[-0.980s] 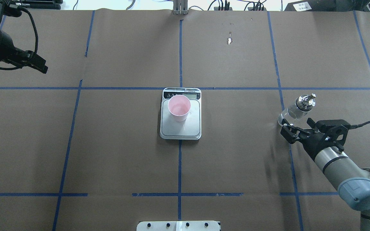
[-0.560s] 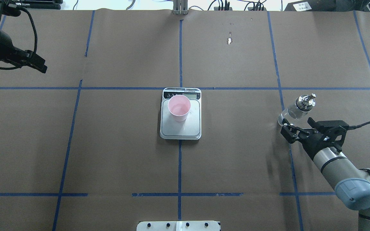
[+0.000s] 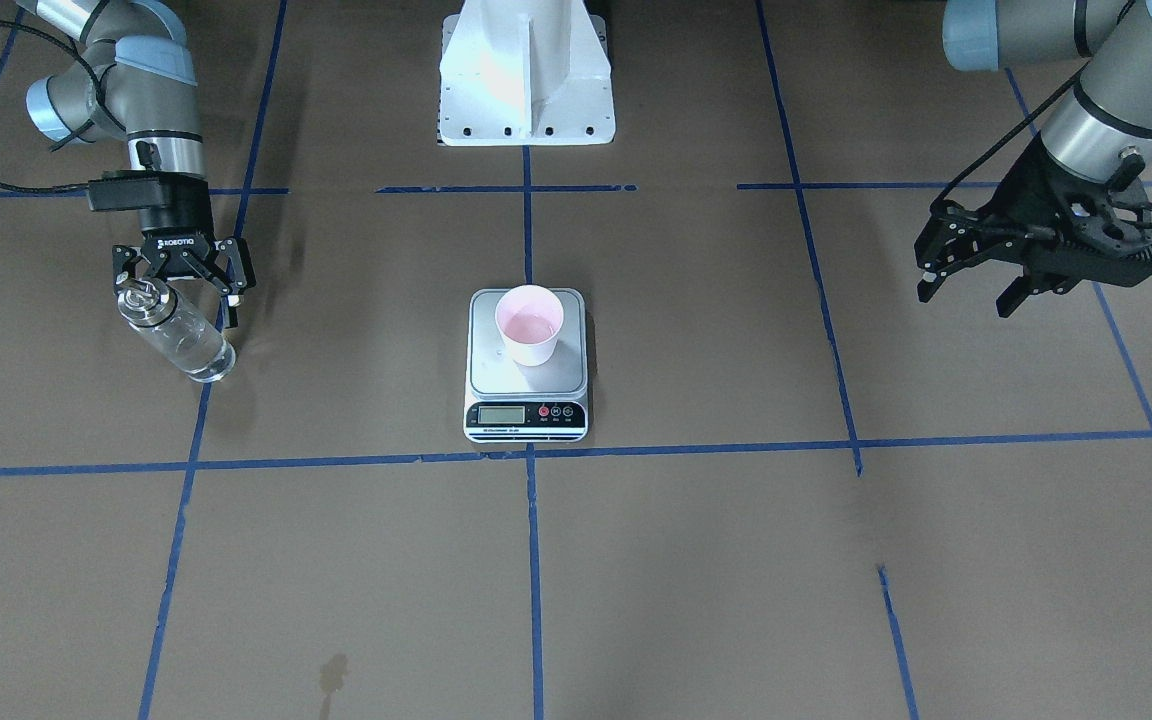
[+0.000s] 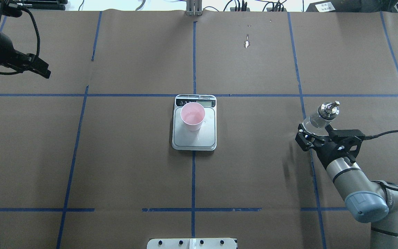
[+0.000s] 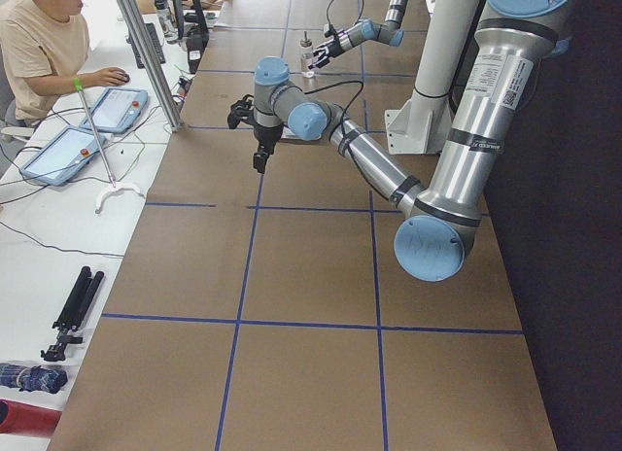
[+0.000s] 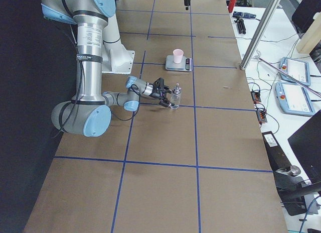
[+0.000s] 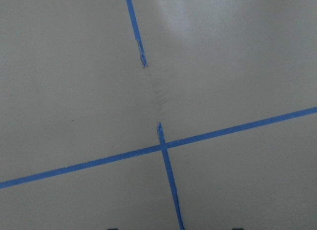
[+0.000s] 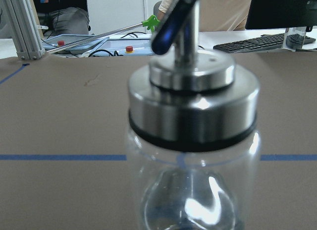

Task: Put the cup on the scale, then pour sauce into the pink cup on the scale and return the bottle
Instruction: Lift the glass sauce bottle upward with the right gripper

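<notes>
At table centre, the cup stands upright on the steel platform of the scale, near the middle. Well apart, on the robot's right side, the bottle stands upright on the brown paper table beside a blue tape line. Right gripper: released, jaws spread wide around the bottle; contact cannot be judged. Left gripper: also spread and holding nothing, raised above the table on the far left side.
</notes>
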`<action>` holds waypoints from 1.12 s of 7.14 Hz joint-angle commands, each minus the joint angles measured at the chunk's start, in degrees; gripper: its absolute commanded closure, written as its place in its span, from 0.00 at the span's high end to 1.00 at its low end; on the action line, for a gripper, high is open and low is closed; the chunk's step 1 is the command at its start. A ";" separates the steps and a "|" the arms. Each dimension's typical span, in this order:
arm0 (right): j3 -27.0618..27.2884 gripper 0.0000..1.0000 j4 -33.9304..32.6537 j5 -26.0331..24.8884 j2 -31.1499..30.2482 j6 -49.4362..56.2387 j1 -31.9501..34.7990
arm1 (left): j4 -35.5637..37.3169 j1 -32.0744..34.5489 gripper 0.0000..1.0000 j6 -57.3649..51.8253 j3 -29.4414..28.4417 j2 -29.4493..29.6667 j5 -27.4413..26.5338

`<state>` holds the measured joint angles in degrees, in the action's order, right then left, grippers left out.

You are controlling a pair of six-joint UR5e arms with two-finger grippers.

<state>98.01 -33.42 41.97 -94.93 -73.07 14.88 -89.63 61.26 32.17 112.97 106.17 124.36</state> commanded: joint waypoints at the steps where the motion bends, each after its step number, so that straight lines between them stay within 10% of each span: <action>1: -1.33 0.99 0.37 -0.92 0.27 -0.06 -0.03 | 0.06 0.00 0.82 0.00 -0.12 0.00 0.00; 8: -3.53 0.99 0.47 -2.24 1.42 0.03 0.15 | -0.02 -0.09 0.82 0.00 -0.65 0.35 -0.26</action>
<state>94.92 -32.96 39.82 -93.53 -73.05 14.94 -89.65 61.15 32.17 112.39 106.43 124.11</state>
